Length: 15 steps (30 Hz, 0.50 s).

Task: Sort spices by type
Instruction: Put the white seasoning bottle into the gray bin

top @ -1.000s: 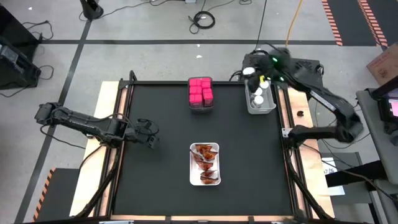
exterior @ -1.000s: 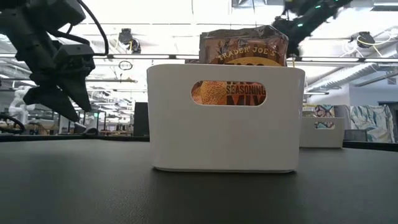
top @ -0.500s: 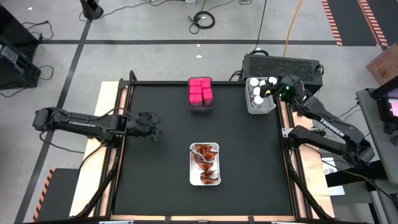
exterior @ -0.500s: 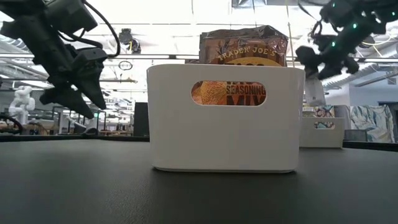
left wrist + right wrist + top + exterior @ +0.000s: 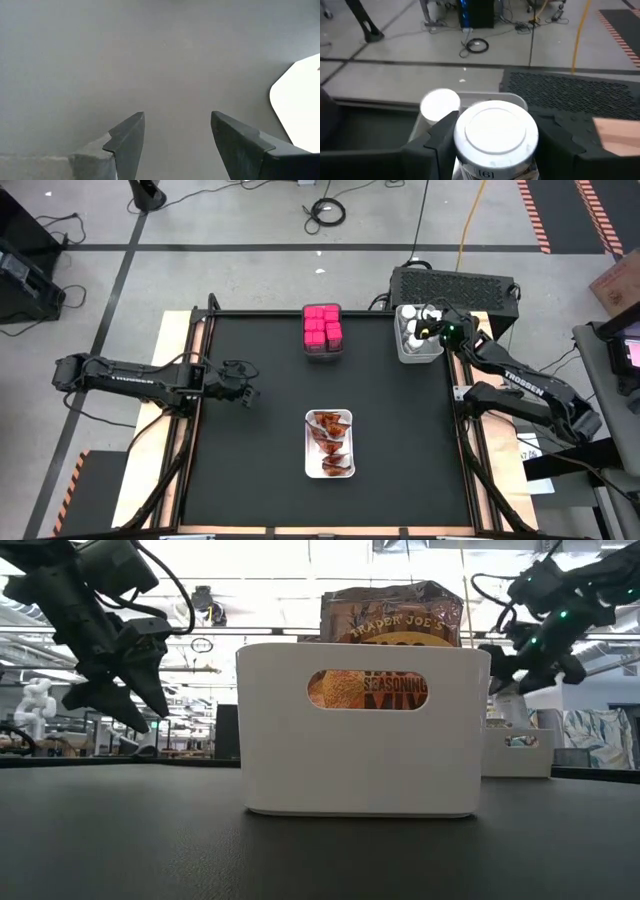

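My right gripper (image 5: 432,330) is over the grey bin (image 5: 420,359) at the table's far right corner. It is shut on a clear jar with a white cap (image 5: 495,131). Another white-capped jar (image 5: 440,104) stands in the bin beside it. Pink cube boxes (image 5: 322,327) fill a bin at the far middle. Red-orange packets (image 5: 330,442) lie in the white tray (image 5: 309,470) at the table's centre. My left gripper (image 5: 243,393) hangs open above the mat near the left edge, with nothing between its fingers (image 5: 131,134). My right gripper pinches the jar's body just under its cap (image 5: 470,159) between its two fingers (image 5: 439,141), one on each side. The fingers reach it slanting down from the table's right side. The jar stays upright, cap up, over the bin; its base is hidden.
The low view is mostly filled by the white tray's wall (image 5: 360,740), with a packet (image 5: 390,615) sticking up above it. The grey bin (image 5: 517,752) shows behind it at right. A black grille box (image 5: 455,283) sits off the table behind the jar bin.
My right gripper has come down from high above the bin's far side toward the near edge, rolling its wrist and carrying the jar upright down over the bin. My left gripper has swung a little toward the far edge and then kept still.
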Each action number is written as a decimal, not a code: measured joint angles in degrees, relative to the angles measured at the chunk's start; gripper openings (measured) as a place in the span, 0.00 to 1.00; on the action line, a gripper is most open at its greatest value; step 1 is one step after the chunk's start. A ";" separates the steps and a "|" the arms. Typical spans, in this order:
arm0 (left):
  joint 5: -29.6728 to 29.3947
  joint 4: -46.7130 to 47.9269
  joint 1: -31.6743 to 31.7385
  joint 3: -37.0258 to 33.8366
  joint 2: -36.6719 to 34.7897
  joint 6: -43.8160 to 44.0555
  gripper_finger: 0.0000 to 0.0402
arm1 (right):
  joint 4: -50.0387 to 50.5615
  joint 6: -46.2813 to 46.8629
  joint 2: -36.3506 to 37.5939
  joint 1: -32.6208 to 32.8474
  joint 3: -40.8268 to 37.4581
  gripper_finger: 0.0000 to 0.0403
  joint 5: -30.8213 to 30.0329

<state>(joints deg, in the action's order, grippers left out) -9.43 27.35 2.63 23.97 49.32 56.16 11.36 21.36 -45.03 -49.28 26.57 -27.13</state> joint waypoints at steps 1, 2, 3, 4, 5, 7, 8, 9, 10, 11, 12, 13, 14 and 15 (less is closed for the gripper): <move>0.00 0.04 0.00 0.00 0.00 -0.02 0.57 | -1.44 0.16 -0.57 0.02 -0.50 0.49 0.05; 0.00 0.04 0.00 0.00 0.00 -0.02 0.57 | -2.72 0.40 -1.13 0.04 -1.07 0.49 0.00; 0.01 0.02 0.00 0.00 0.00 -0.03 0.57 | -4.11 0.51 -1.77 0.05 -1.81 0.49 -0.01; 0.01 0.03 0.00 0.00 0.00 -0.04 0.57 | -4.68 0.49 -2.21 0.15 -2.37 0.49 -0.37; 0.00 0.05 0.00 0.00 0.00 -0.04 0.57 | -4.75 0.37 -2.45 0.41 -2.73 0.49 -1.27; 0.00 0.02 0.00 0.00 0.00 -0.07 0.57 | -6.75 0.43 -2.81 0.84 -2.91 0.49 -2.68; 0.00 0.07 -0.02 0.00 0.00 -0.09 0.57 | -6.95 0.88 -2.83 0.98 -2.89 0.49 -2.95; 0.00 0.07 -0.02 0.00 0.00 -0.09 0.57 | -6.83 1.46 -3.05 1.01 -2.89 0.49 -2.80; 0.01 0.04 -0.02 0.00 0.00 -0.10 0.57 | -6.52 2.10 -3.39 1.03 -2.89 0.49 -2.35; 0.00 0.04 -0.02 0.00 0.00 -0.32 0.57 | -6.27 2.77 -3.85 1.03 -2.91 0.49 -1.81; 0.01 0.01 -0.02 0.00 0.00 -0.90 0.57 | -6.23 3.43 -4.33 1.10 -2.91 0.49 -1.46; 0.00 -0.06 -0.02 0.00 0.00 -1.05 0.57 | -6.31 4.21 -4.84 1.26 -2.91 0.49 -1.46; 0.00 -0.06 -0.02 0.00 0.00 -1.09 0.57 | -6.29 4.99 -5.43 1.41 -2.91 0.49 -1.46; -0.02 -0.04 -0.02 0.00 0.00 -1.09 0.57 | -6.28 5.50 -6.09 1.57 -2.91 0.49 -1.42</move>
<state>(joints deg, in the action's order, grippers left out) -9.45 27.31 2.61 23.97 49.32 55.07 5.08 26.86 -51.12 -47.71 23.66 -28.56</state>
